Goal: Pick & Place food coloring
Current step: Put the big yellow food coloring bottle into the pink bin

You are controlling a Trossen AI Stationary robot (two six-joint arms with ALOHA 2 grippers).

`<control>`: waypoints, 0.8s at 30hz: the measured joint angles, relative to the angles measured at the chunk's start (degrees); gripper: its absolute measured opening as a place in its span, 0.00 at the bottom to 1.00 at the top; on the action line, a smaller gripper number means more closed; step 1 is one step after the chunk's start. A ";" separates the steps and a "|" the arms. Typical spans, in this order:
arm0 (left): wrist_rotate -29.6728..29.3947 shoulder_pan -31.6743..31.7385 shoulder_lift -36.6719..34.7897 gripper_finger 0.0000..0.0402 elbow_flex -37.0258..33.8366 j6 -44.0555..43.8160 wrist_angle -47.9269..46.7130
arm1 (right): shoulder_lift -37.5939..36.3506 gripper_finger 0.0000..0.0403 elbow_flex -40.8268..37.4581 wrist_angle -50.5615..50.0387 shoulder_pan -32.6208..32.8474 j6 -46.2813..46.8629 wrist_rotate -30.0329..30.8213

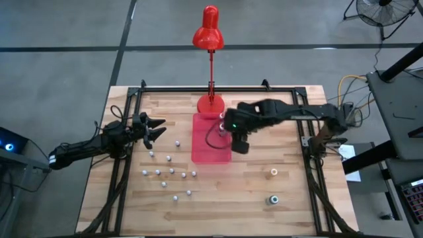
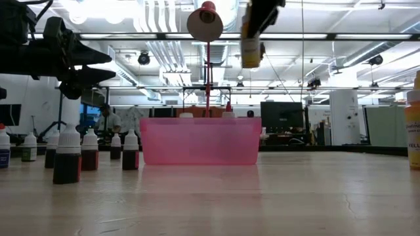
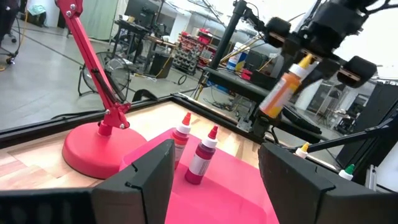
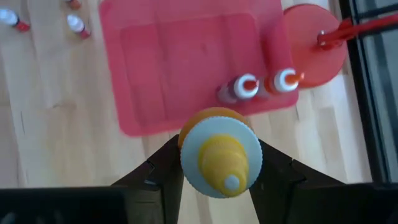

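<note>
High view: an orange bottle (image 4: 221, 152) was held clamped in the right gripper (image 1: 232, 135) above the red tray (image 1: 201, 149), where two bottles (image 3: 194, 154) stood. Many small bottles (image 1: 168, 173) remained on the table; the left gripper (image 1: 153, 129) was held open.

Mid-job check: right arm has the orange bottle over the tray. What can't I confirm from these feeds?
- High view: the orange bottle is hidden under the right gripper.
- Low view: the red tray wall hides the bases of the two bottles inside.
- Right wrist view: the held bottle blocks the spot below it.
- Small bottles: colours too tiny in the high view.
</note>
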 joint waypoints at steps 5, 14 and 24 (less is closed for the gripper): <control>0.01 0.02 -0.01 0.51 0.02 0.00 0.00 | 5.97 0.33 3.89 0.21 -3.32 -3.43 -1.51; 0.01 0.00 -0.01 0.51 0.02 0.01 0.02 | 12.70 0.33 3.54 6.16 -5.32 -5.08 -5.58; 0.01 0.02 -0.01 0.51 0.00 0.00 0.01 | 14.19 0.33 -5.85 15.36 -5.53 -2.96 -6.98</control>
